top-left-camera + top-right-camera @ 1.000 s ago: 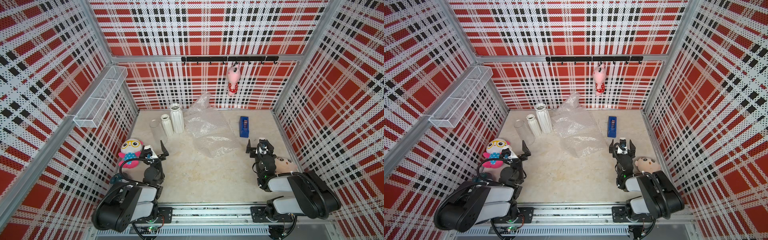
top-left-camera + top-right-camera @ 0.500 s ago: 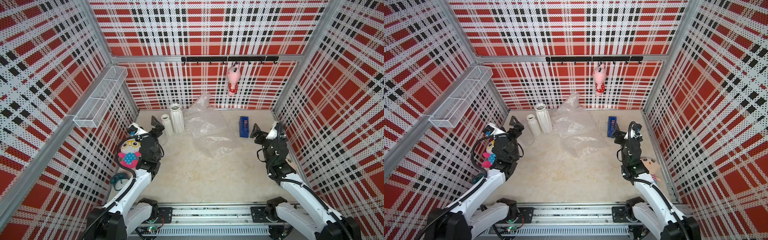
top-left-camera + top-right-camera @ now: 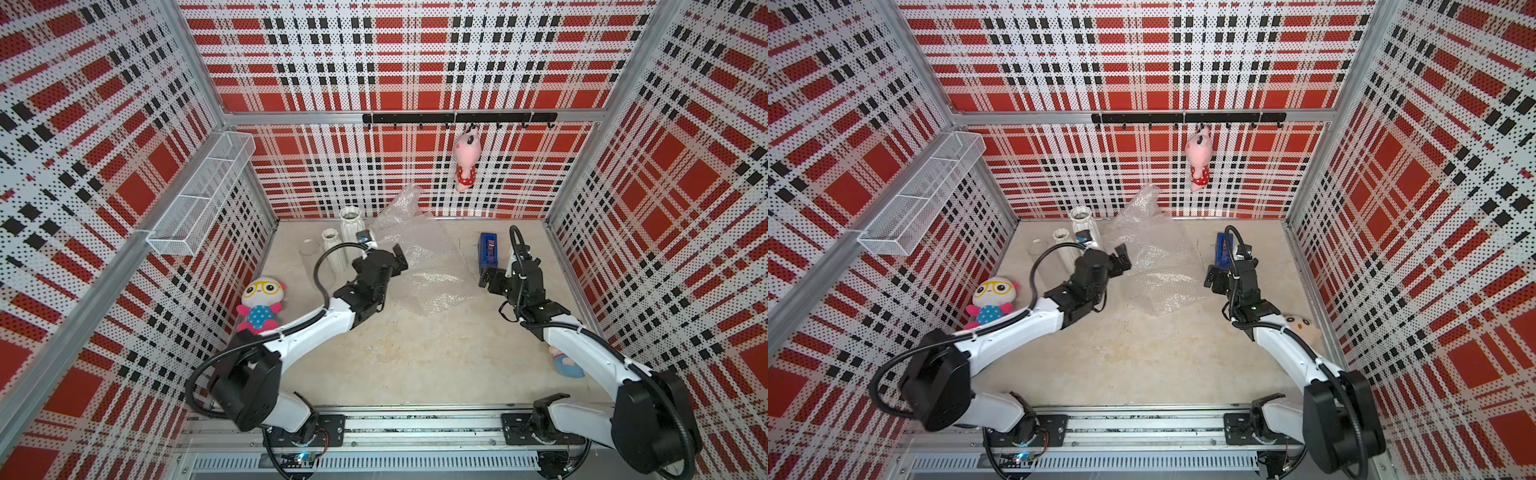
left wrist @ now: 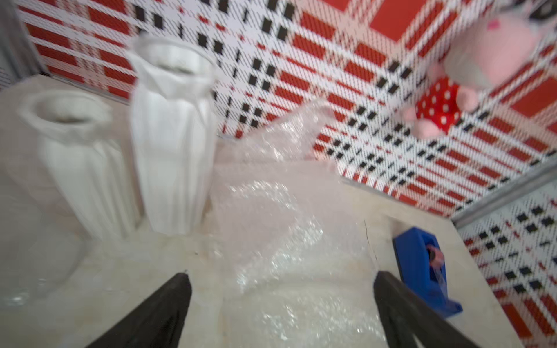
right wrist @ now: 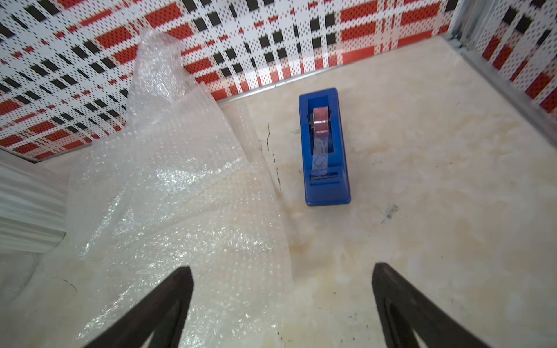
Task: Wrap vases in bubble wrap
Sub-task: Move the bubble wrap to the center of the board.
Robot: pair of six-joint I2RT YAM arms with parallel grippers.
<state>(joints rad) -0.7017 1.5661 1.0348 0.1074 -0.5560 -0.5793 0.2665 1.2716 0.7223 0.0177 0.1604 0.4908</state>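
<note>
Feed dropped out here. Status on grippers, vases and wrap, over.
Left gripper, right gripper: jaws open, empty. Vases upright, bare; bubble wrap loose beside them. Tape dispenser beside wrap, not blocking.

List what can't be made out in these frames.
Clear glass vase: faint in both top views, partly crossed by the left arm's cable.
Right-side plush: mostly under the right arm in a top view.
Tape dispenser: motion-blurred in the left wrist view.
White ribbed vase: cut off at the right wrist view's edge, which one unclear.
</note>
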